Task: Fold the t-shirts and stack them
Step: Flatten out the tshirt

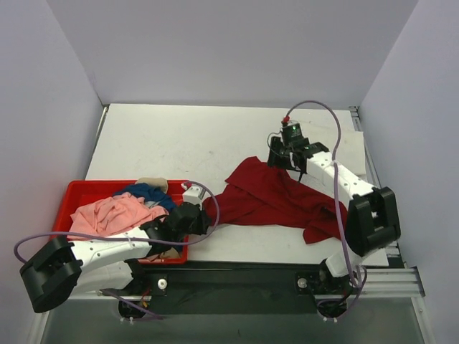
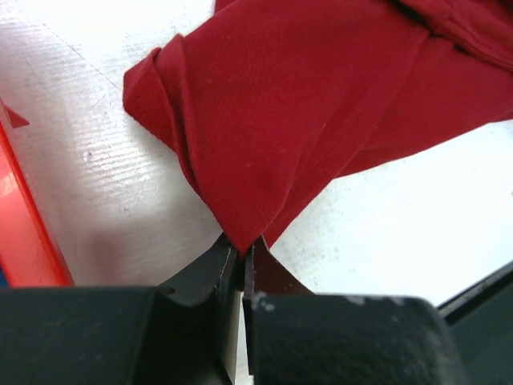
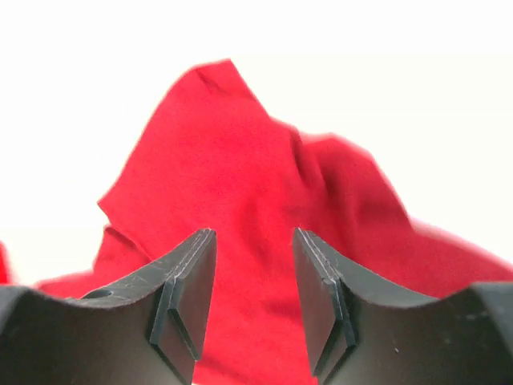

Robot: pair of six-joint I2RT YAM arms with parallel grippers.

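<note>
A dark red t-shirt lies crumpled across the middle of the table. My left gripper is at its left end, shut on a pointed corner of the cloth; the jaws pinch the tip just off the table. My right gripper hovers over the middle of the shirt's far edge. Its fingers stand apart and open, with the red t-shirt below them and nothing held. Pink, blue and beige t-shirts lie heaped in the bin.
A red plastic bin stands at the near left, its edge close beside my left gripper. White walls close in the table on the left, back and right. A metal rail runs along the near edge.
</note>
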